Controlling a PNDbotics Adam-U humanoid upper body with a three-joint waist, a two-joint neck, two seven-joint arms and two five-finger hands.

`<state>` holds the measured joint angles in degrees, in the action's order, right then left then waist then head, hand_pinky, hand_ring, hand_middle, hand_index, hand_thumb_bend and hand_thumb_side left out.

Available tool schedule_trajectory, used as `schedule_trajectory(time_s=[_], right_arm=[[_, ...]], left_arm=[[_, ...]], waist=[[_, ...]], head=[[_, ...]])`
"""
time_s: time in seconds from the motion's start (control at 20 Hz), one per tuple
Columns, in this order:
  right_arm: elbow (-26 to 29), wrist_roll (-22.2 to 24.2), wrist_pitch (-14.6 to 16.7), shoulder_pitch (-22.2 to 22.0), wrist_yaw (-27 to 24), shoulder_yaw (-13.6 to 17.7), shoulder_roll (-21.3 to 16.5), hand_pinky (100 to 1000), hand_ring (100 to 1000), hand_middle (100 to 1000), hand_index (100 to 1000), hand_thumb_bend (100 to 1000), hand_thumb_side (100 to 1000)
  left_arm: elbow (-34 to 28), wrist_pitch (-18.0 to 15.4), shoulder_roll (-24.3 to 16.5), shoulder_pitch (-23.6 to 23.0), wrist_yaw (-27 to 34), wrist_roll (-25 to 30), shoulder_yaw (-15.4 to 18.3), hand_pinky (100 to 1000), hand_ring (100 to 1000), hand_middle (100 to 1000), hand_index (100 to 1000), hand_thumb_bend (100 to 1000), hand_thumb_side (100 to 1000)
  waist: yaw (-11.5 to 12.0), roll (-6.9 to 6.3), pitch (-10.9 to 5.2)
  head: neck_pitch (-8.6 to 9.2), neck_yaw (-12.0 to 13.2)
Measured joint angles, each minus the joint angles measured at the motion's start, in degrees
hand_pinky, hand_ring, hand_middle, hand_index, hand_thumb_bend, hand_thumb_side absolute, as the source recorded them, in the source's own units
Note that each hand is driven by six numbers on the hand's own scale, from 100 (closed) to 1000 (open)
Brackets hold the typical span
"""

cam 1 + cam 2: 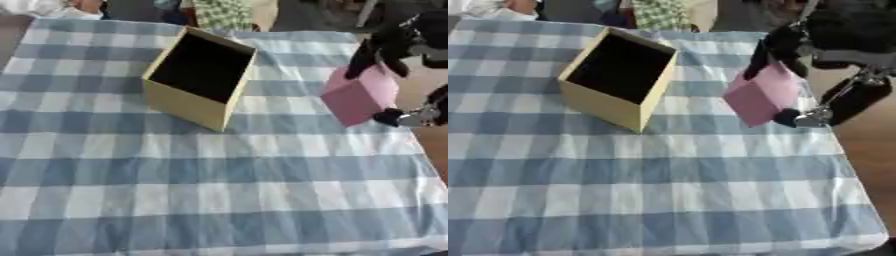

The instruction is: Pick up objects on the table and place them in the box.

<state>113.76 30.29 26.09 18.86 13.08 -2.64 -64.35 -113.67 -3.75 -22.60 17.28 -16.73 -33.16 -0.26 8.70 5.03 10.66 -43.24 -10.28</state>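
So the right hand point(798, 60) comes in from the upper right and has a pink block point(761, 95) pinched between its fingers point(759, 62) on top and the thumb point(791, 118) down at the lower corner. The block is tilted, one corner pointing down, and sits near the right edge of the table point(219, 200), over the blue and white checked cloth point(175, 165). That bottom corner is well off the cloth.

The box point(188, 102) is an open yellowish cardboard one with a dark inside, sitting toward the far edge of the table, a bit left of the middle. It's turned at an angle so one corner points toward the robot. Nothing visible inside it, just dark. The pink block is to the right of the box, near it but not touching.

The left hand doesn't show in either view
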Motion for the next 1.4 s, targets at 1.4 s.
schedule_trajectory(time_s=[1.4], right_arm=[[-27.9,5.8,-2.6,34.5,2.7,-7.5,22.7,473,318,314,483,100,100]], left_arm=[[0.0,-1.2,1.2,4.6,1.3,1.2,-1.1,482,643,589,689,220,859]], waist=[[7.3,1.65,3.32]], head=[[2.99,-4.8]])
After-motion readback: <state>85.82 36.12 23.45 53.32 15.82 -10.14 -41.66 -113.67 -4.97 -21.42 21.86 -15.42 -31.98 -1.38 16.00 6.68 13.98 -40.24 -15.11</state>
